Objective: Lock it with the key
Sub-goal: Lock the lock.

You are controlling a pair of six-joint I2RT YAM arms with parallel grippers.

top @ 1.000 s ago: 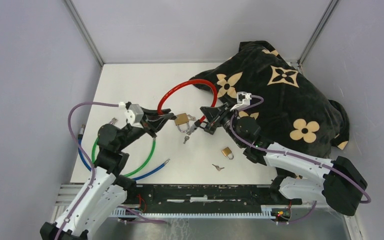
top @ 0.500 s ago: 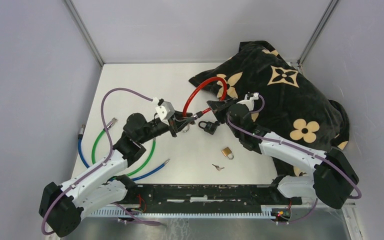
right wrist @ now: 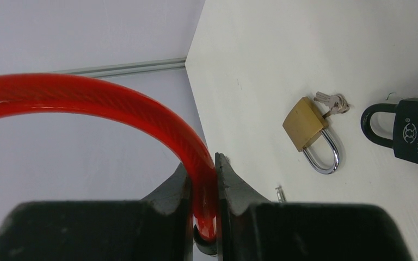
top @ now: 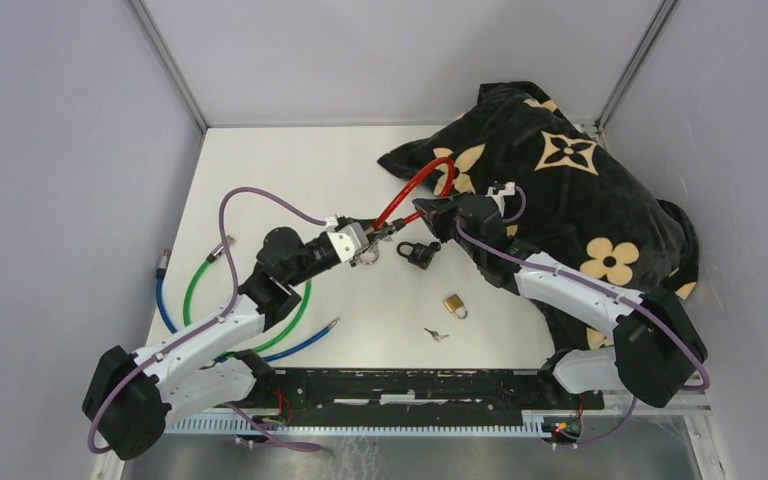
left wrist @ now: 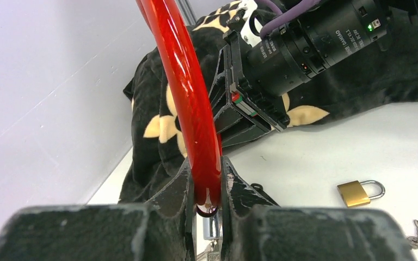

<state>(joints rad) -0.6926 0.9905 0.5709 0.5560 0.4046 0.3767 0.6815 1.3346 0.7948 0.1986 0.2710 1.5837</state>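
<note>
A red cable lock (top: 415, 185) arches above the table, each end held by one arm. My left gripper (top: 365, 243) is shut on one end; in the left wrist view (left wrist: 206, 163) the cable (left wrist: 182, 81) sits pinched between the fingers, with a silver metal part and keys just below. My right gripper (top: 428, 212) is shut on the other end, the cable (right wrist: 114, 103) clamped between its fingers (right wrist: 202, 163). A black padlock (top: 417, 251) lies on the table between the grippers. A brass padlock (top: 454, 304) and a loose key (top: 436, 335) lie nearer the bases.
A black cushion with beige flowers (top: 570, 190) fills the back right, right behind the right arm. Green (top: 295, 310) and blue (top: 175, 320) cables lie at the left by the left arm. Grey walls close in on three sides.
The left arm swung right with its cable end, up close to the right gripper. The red loop narrowed and stood up. The right gripper drew slightly back and right.
</note>
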